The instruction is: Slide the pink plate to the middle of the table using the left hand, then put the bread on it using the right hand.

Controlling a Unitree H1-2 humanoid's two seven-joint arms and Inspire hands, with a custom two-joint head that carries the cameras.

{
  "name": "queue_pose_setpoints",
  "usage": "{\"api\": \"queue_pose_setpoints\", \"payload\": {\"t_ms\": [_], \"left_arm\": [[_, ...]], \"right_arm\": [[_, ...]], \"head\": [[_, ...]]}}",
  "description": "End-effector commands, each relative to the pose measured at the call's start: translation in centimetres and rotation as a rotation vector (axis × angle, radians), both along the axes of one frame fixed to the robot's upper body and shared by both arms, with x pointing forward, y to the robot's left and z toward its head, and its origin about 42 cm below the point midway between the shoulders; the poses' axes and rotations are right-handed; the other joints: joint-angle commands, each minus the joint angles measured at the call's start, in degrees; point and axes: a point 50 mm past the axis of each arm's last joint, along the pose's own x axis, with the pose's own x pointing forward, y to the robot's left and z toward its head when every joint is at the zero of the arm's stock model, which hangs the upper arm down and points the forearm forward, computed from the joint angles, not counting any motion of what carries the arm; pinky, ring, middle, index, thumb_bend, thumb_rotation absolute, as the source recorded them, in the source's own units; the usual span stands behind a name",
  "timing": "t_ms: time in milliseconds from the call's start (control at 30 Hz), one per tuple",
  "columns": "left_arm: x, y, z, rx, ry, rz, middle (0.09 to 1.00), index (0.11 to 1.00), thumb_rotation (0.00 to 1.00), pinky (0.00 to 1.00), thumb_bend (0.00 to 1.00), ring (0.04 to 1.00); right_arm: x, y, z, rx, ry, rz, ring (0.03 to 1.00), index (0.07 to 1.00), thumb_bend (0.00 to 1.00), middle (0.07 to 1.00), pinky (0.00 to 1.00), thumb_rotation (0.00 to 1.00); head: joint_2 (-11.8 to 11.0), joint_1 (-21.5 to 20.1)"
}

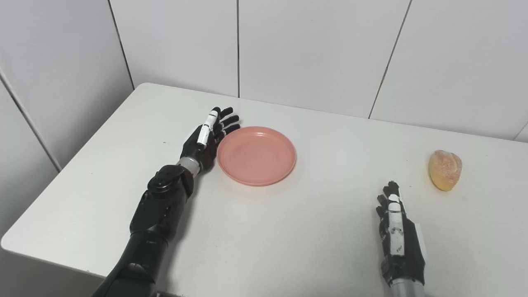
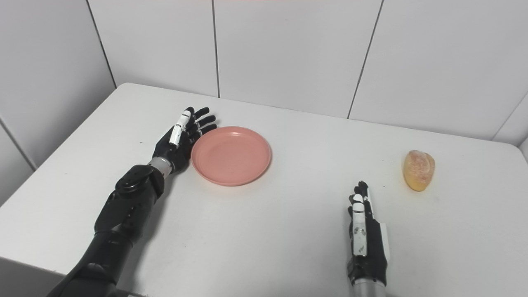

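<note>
Through my left eye I see my left hand (image 1: 206,138) laid edge-on against the left rim of the pink plate (image 1: 256,155), fingers stretched out straight and a little apart, gripping nothing; the palm side faces the plate and looks to be touching or just shy of its edge, and I cannot tell which. The plate sits flat on the white table (image 1: 288,239), a bit left of what I judge to be the table's middle, and it is empty. My right hand (image 1: 398,237) hovers or rests near the front edge on the right, fingers extended and close together, with nothing in it. The bread (image 1: 445,169), a small golden roll, lies well apart from the plate on the far right, just beyond and to the right of my right fingertips. Through my right eye the layout reads the same: my left hand (image 2: 181,136) flanks the plate (image 2: 231,155) on its left side, open and flat like a paddle, placed for pushing sideways, not for grasping. My right hand (image 2: 365,243) is unclenched and idle, and the bread (image 2: 418,170) sits untouched on the table (image 2: 268,239) near it. As I judge it, the slide is either under way or nearly finished, since the plate looks only slightly short of centre; a little more push to the right may remain. The second half is wholly left: I have yet to take the bread with my right hand, carry it leftward and set it on the plate.
</note>
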Motion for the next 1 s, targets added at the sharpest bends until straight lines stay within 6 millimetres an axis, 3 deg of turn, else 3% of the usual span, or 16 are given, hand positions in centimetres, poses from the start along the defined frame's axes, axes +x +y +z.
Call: {"api": "queue_pose_setpoints", "payload": {"t_ms": [0,633,967], "left_arm": [[-0.4,-1.3,-0.3,0.006,0.039,-0.04,0.859,0.855,1.0,0.85,0.38,0.851],[-4.8,-8.9,0.9,-0.018,0.047,-0.198,0.911,0.901,1.0,0.92,0.34,0.908],[-7.2,-11.2,-0.3,0.015,0.05,-0.227,0.904,0.9,1.0,0.9,0.34,0.901]], "right_arm": [[0.4,0.9,1.2,0.04,-0.055,0.01,0.975,0.974,0.18,0.982,1.0,1.0],[0.5,1.9,1.7,0.016,-0.06,-0.01,0.952,0.955,0.19,0.963,0.97,1.0],[0.6,2.4,2.2,0.037,-0.056,-0.006,0.962,0.955,0.18,0.969,1.0,1.0]], "head": [[0.2,-0.4],[2.8,-3.5],[3.9,-5.0]]}}
